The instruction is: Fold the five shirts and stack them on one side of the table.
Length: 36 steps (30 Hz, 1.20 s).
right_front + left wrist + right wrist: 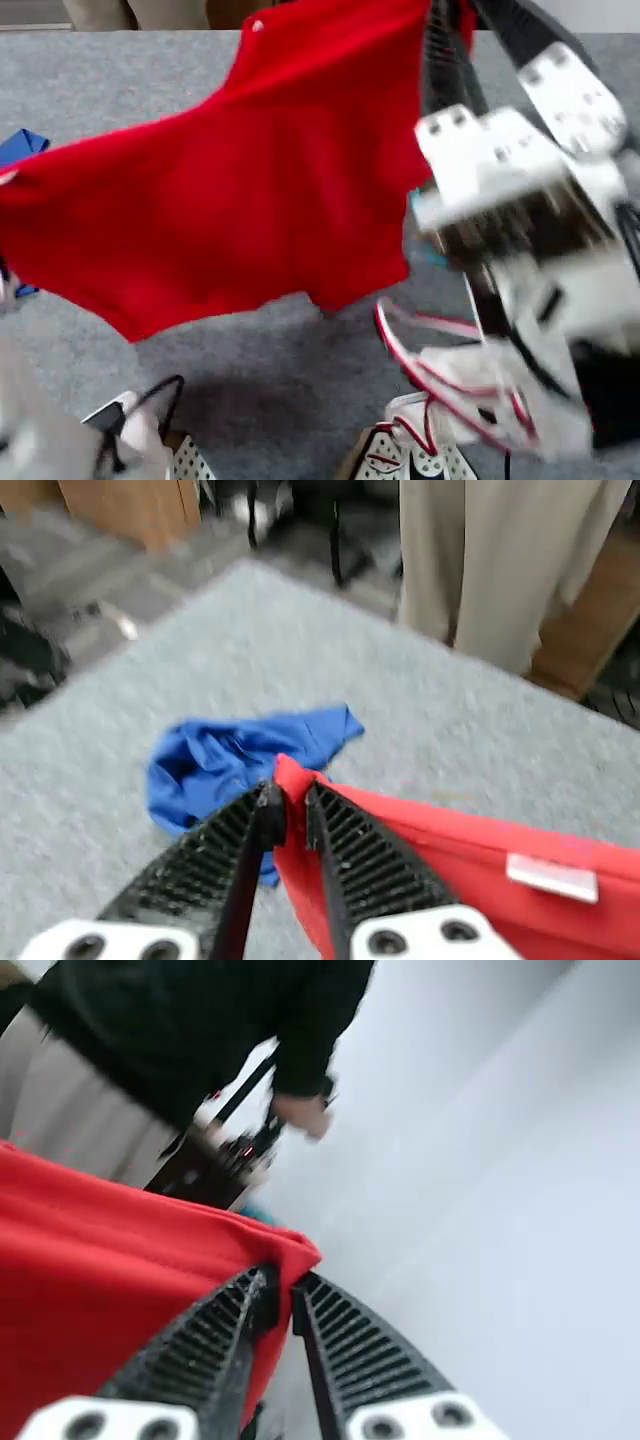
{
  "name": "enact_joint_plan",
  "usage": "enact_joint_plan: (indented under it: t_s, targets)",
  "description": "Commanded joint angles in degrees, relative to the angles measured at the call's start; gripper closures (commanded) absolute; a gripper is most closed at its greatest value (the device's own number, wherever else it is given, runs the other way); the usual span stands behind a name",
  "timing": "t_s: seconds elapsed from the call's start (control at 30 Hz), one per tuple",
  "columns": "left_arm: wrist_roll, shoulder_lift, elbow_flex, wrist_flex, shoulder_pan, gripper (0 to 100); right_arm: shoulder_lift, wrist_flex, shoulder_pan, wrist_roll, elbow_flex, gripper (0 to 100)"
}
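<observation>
Two grippers, one garment: left gripper [288, 810] is clamped on one corner of the red shirt [250, 200], and right gripper [278, 1295] is clamped on another corner, with cloth pinched tight in both. The shirt hangs in the air over the surface [300, 400], stretched from above the left edge toward the far right corner, right end higher. Its lower hem dangles free over the middle. The shadow under it suggests it is off the surface, but contact can't be ruled out.

Likely reason for the hold: pulling two corners apart takes out wrinkles and opens the cloth so it can be laid flat for folding. A small white tag [550, 877] shows on the cloth near the left gripper, so that may be the collar or a seam side, not sure.

Second item, blue shirt [230, 765], lies crumpled and unfolded by the left edge, below the left gripper and apart from the red one. With just one shirt unfolded and one in the air, the task looks well along. Next would be lowering the red shirt flat without dragging it over the blue one.
</observation>
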Motion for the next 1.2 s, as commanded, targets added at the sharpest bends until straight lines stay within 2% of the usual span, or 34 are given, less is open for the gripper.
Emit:
enact_joint_plan:
  t_s: [0.0,0.13,0.3,0.53,0.6,0.93,1.03,1.17]
  targets:
    - [-1.05,-7.52,4.13,0.7,-1.23,98,-4.35,0.53,-2.86,-0.88,-1.63,99.5]
    - [-0.97,-16.13,9.58,0.62,-0.62,98,-5.49,2.2,-6.64,-0.53,-1.45,99.5]
    - [-0.97,-20.35,13.01,0.53,-1.05,98,-3.91,1.32,-6.99,-0.53,4.62,99.5]
    - [-0.97,-20.26,16.53,0.18,-1.05,98,1.45,-7.3,-7.43,-0.44,15.78,99.5]
    - [-0.97,-20.26,19.43,-2.29,-1.05,98,3.74,-9.76,-8.22,-0.44,18.51,99.5]
    - [-0.88,-20.35,38.68,-22.33,-1.05,98,18.86,-21.98,-8.13,-0.79,24.48,99.5]
    - [-0.88,-20.26,48.97,-33.76,-0.79,98,24.31,-27.25,-8.22,-0.88,24.31,99.5]
    - [1.76,-20.18,63.82,-54.86,-0.62,98,30.46,-32.97,-8.13,-1.41,24.22,99.5]
